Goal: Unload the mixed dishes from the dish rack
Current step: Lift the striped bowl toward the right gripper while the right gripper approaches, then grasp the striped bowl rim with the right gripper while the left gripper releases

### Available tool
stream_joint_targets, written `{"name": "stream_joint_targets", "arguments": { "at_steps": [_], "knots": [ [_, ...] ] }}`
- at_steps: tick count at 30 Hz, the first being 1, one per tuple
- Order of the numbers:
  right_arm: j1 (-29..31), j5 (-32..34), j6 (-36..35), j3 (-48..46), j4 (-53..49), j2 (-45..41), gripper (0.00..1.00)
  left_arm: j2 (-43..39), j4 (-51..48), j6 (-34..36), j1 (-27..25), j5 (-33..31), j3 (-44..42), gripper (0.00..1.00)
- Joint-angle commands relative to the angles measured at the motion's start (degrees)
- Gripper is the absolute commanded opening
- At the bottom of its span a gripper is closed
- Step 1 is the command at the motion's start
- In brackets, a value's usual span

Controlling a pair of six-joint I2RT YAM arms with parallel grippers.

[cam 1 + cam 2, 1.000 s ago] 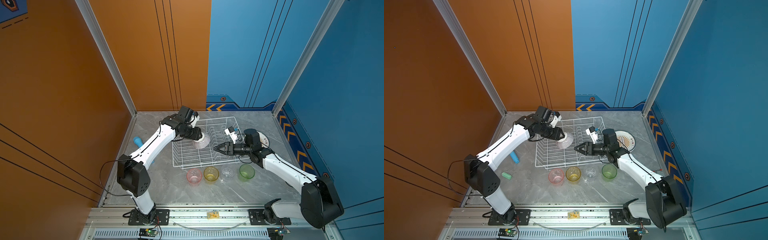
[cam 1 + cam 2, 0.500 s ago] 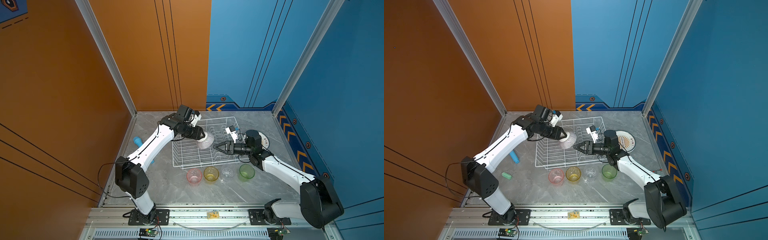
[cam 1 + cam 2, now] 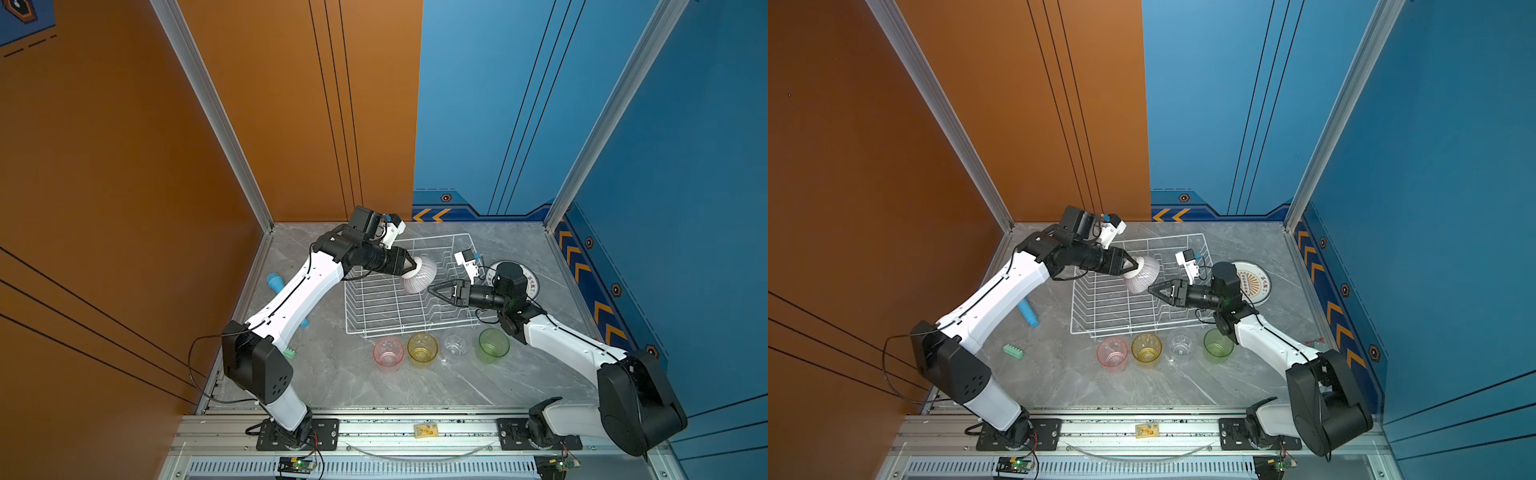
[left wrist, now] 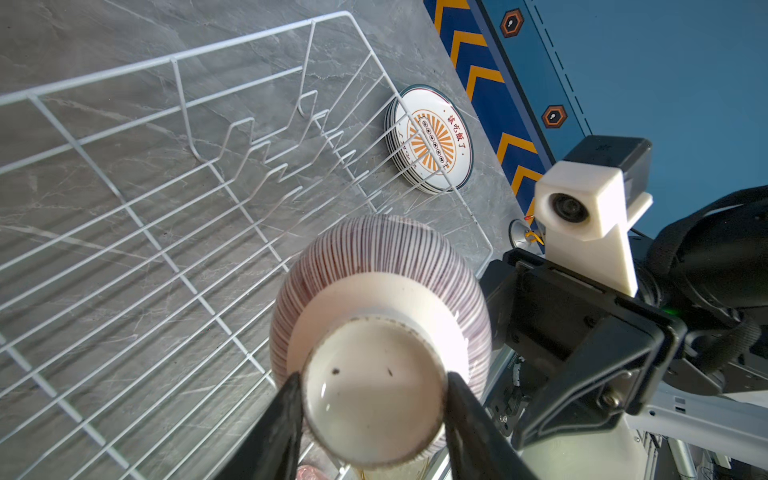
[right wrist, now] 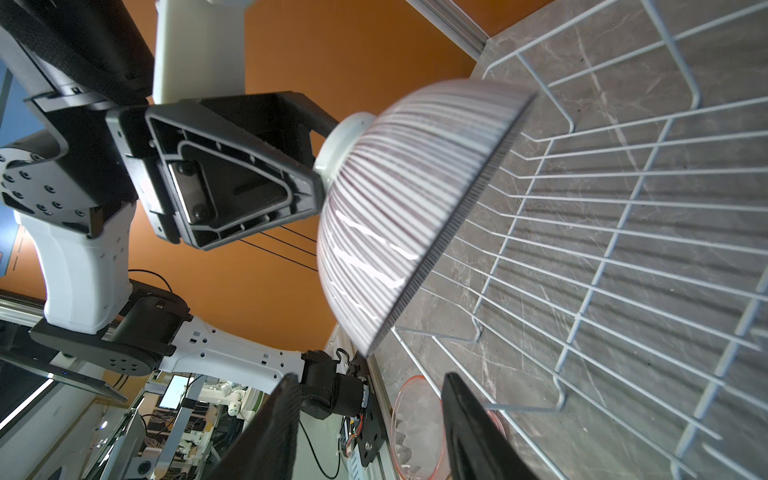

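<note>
In both top views, the white bowl with thin purple-grey stripes [image 3: 424, 275] [image 3: 1148, 277] is pinched by its small round foot in the left end effector [image 3: 410, 266] [image 3: 1134, 266]. It is tipped on its side over the white wire dish rack [image 3: 348, 316] [image 3: 1073, 320]. The right end effector [image 3: 434, 289] [image 3: 1154, 289] is pointed at the bowl's rim from close by, spread, with nothing in it. No other dish is seen in the rack. On the grey marble counter [image 3: 332, 382], a stack of white dark-rimmed plates [image 3: 531, 286] is lying just beside the rack. The pink glass tumbler [image 3: 388, 352], yellow glass tumbler [image 3: 422, 348], clear glass tumbler [image 3: 456, 343] and green glass tumbler [image 3: 493, 344] are lined up in front of it.

In the left wrist view, the bowl [image 4: 382, 266] is seen from its foot, which is squeezed between two black fingers [image 4: 286, 415]. Bare rack [image 4: 178, 83] wires are seen past it, and the plates [image 4: 432, 139] beyond them.

In the right wrist view, the right end effector [image 5: 370, 415] is shown wide apart, with only air between. The bowl [image 5: 415, 199] is just ahead and a bit blurred. Whether its lower rim touches the wires cannot be told.

The last dish seems to be on its way out, so the job looks nearly done. Next, the bowl is likely to be passed across or set on the counter. If it is passed, the rim must be gripped firmly before the foot is let go, or the bowl could be dropped.
</note>
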Motion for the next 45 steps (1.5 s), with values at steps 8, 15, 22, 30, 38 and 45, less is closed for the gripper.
{"name": "stream_joint_targets", "arguments": {
  "at_steps": [8, 15, 22, 30, 38, 45],
  "knots": [
    [-0.55, -0.65, 12.09, -1.16, 21.32, 3.38, 0.51, -2.86, 6.02, -2.05, -1.14, 4.53, -1.44, 0.43],
    [-0.62, -0.13, 19.04, -1.51, 32.05, 6.72, 0.46, -3.45, 8.17, -3.04, -1.36, 5.19, -2.58, 0.42],
    [-0.76, 0.48, 23.26, -1.73, 38.37, 8.48, 0.38, -3.93, 9.46, -3.62, -1.36, 5.93, -3.02, 0.42],
    [-0.8, 0.66, 30.66, -1.38, 48.66, 12.49, 0.27, -3.95, 11.08, -4.45, -1.49, 6.64, -3.29, 0.42],
    [-0.55, 0.57, 30.86, -0.73, 48.77, 12.46, 0.16, -4.04, 11.17, -4.53, -1.66, 6.84, -3.33, 0.42],
    [-0.51, 0.84, 31.3, -0.29, 48.81, 12.99, 0.04, -4.13, 11.31, -4.62, -2.11, 6.92, -3.29, 0.42]
  ]
}}
